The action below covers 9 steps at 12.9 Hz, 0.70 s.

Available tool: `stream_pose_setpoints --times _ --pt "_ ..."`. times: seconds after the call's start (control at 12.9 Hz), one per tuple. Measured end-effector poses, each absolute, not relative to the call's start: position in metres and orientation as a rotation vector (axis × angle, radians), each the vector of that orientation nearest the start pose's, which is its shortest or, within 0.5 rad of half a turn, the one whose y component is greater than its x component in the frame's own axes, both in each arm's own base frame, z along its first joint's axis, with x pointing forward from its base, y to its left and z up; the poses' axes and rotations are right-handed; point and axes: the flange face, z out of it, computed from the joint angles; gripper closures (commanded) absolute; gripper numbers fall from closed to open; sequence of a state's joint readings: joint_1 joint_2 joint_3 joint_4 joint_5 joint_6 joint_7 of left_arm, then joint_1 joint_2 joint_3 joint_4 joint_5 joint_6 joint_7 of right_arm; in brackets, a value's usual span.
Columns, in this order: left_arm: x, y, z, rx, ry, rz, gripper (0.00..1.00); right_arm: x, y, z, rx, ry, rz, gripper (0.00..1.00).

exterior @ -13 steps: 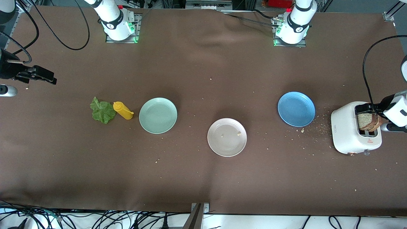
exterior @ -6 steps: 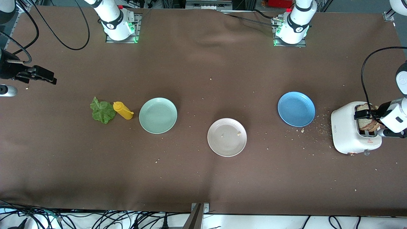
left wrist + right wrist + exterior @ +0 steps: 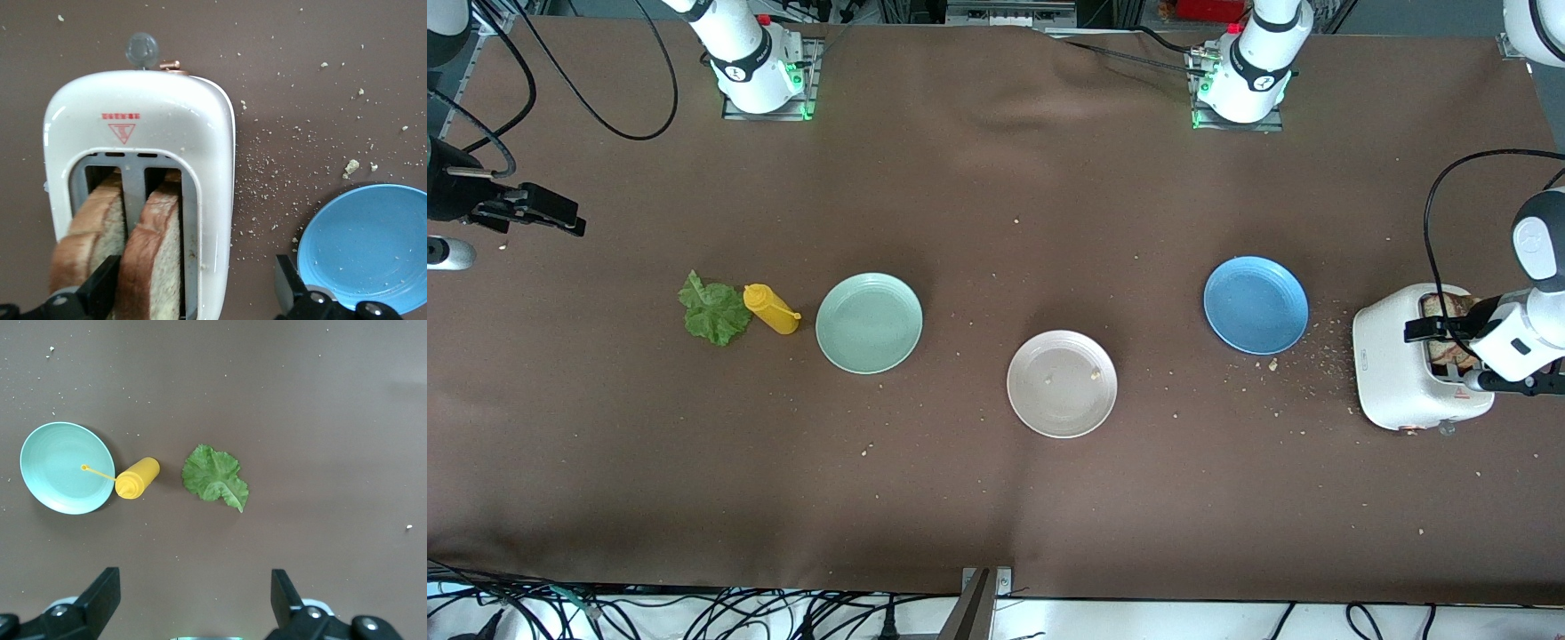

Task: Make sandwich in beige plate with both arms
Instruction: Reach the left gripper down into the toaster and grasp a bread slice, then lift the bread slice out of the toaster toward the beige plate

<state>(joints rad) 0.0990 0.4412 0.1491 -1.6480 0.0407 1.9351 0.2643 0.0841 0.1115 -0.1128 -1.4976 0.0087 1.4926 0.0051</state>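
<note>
The round beige plate (image 3: 1062,383) lies bare near the table's middle, with a few crumbs on it. Two brown bread slices (image 3: 155,253) (image 3: 1439,307) stand in the slots of a white toaster (image 3: 1392,364) (image 3: 143,127) at the left arm's end. My left gripper (image 3: 1440,356) (image 3: 193,293) hangs open over the toaster. Its fingers (image 3: 100,290) straddle the slice nearer the blue plate and touch nothing. The green lettuce leaf (image 3: 713,310) (image 3: 215,477) lies flat at the right arm's end. My right gripper (image 3: 560,218) (image 3: 193,600) waits open and empty above the table near that leaf.
A mint-green plate (image 3: 869,323) (image 3: 65,468) sits beside a yellow squeeze bottle (image 3: 770,308) (image 3: 137,478) that stands upright next to the lettuce. A blue plate (image 3: 1256,305) (image 3: 370,247) sits between the beige plate and the toaster. Crumbs are scattered around the toaster.
My left gripper has shifted over the toaster and now covers more of the bread. The right arm has not moved.
</note>
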Motion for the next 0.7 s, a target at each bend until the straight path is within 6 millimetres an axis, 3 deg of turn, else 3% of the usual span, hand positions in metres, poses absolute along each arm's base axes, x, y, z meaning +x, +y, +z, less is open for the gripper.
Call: stream_pose_setpoints --times 0.08,0.15,0.46,0.62,0.7 --pt "0.638 0.150 0.341 -3.069 0.075 0.271 0.03 0.579 -0.012 0.589 -3.138 0.053 0.182 0.00" --pt "0.641 0.148 0.336 -3.068 0.082 0.269 0.15 0.579 -0.012 0.589 -3.138 0.053 0.182 0.00" --pt "0.650 0.150 0.338 -3.060 0.083 0.245 0.78 0.579 -0.012 0.589 -3.138 0.053 0.182 0.00" --pt "0.650 0.157 0.342 -3.035 0.101 0.246 0.98 0.579 -0.012 0.589 -3.138 0.053 0.182 0.00" --pt "0.650 0.160 0.343 -3.019 0.131 0.252 1.00 0.579 -0.012 0.589 -3.138 0.053 0.182 0.00"
